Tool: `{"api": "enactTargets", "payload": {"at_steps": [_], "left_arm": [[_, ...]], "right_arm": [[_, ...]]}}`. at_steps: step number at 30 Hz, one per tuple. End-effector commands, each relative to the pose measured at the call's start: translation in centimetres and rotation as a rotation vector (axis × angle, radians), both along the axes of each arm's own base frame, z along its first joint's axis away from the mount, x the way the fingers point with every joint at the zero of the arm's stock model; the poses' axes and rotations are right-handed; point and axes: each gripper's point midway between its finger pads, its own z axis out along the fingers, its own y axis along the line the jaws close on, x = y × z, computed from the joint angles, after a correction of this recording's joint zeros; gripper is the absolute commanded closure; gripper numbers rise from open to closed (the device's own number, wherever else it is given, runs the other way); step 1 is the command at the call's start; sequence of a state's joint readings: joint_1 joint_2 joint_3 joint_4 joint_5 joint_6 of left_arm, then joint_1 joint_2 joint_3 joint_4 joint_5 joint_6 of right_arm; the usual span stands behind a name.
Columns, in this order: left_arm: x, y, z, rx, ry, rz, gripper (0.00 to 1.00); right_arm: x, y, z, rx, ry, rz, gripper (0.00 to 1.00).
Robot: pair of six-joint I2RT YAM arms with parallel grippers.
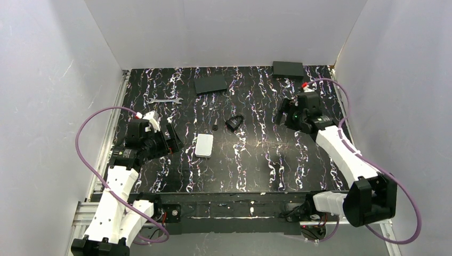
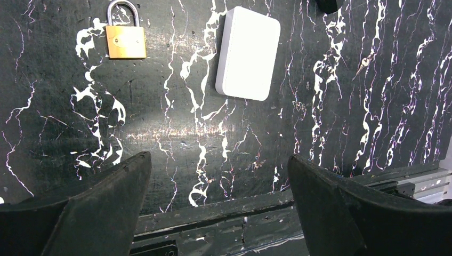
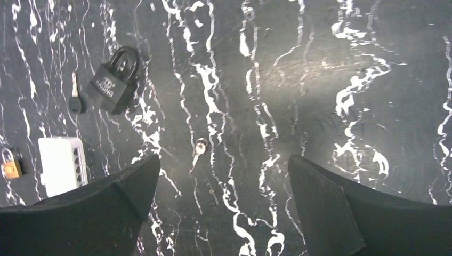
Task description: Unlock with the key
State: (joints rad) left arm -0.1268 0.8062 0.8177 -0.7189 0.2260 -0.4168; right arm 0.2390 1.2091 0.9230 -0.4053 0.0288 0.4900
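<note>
- Top view: the whole surface [image 1: 256, 176] is in sight. The key [image 1: 215, 127] is a dark speck mid-surface, just left of the black padlock [image 1: 235, 122] and beyond the white box [image 1: 204, 145]. It is too small here to read any detail.
- Top view only: a wrench [image 1: 165, 100] at far left, a black slab [image 1: 210, 84] and a black box [image 1: 288, 68] at the back.
- Left hand [image 1: 169, 140] sits left of the white box. Right hand [image 1: 284, 113] sits right of the black padlock. Both are apart from the key.
- Left wrist: left hand [image 2: 218, 160] has its jaws spread wide with nothing between them. This is the clearest look at the brass padlock [image 2: 126, 37], which lies flat at upper left, apart from the white box [image 2: 248, 53]. The key is out of this frame.
- Right wrist: right hand [image 3: 224, 160] has its jaws wide and is empty, above bare surface.
- This view gives the best look at the key [image 3: 75, 96]. It lies flat just left of the black padlock [image 3: 113, 80], with a small gap showing between them. The black head is nearer the camera and the slim pale blade points away. It is far smaller than the padlock.
- Right wrist: a silver key [image 3: 198, 151] lies ahead between the fingers, and the white box [image 3: 61, 165] shows a port row. The brass padlock [image 3: 10, 166] is at the left edge.
</note>
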Motion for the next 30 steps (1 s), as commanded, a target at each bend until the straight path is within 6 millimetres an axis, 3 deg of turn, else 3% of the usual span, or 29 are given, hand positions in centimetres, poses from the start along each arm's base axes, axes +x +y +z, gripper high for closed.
{"api": "enactTargets", "payload": {"at_steps": [1,12,16,19,30], "left_arm": [[-0.3,-0.2,-0.5,0.0,0.025,-0.014,0.01],[-0.2,-0.1,-1.9,0.022,0.105,-0.007,0.01],[-0.2,0.0,-1.9,0.026,0.105,-0.001,0.01],[-0.2,0.1,-1.9,0.029,0.104,0.0,0.01],[-0.3,1.1,-2.1,0.074,0.111,0.045,0.01]], "right_arm": [[-0.7,1.3,1.1,-0.16,0.04,0.006,0.0],[-4.9,6.9,-3.2,-0.327,0.184,-0.019,0.0],[-5.7,7.8,-4.5,-0.348,0.201,-0.077,0.02],[-5.5,7.7,-5.3,-0.362,0.209,-0.137,0.09],[-3.3,9.7,-6.3,-0.403,0.205,-0.101,0.11]]}}
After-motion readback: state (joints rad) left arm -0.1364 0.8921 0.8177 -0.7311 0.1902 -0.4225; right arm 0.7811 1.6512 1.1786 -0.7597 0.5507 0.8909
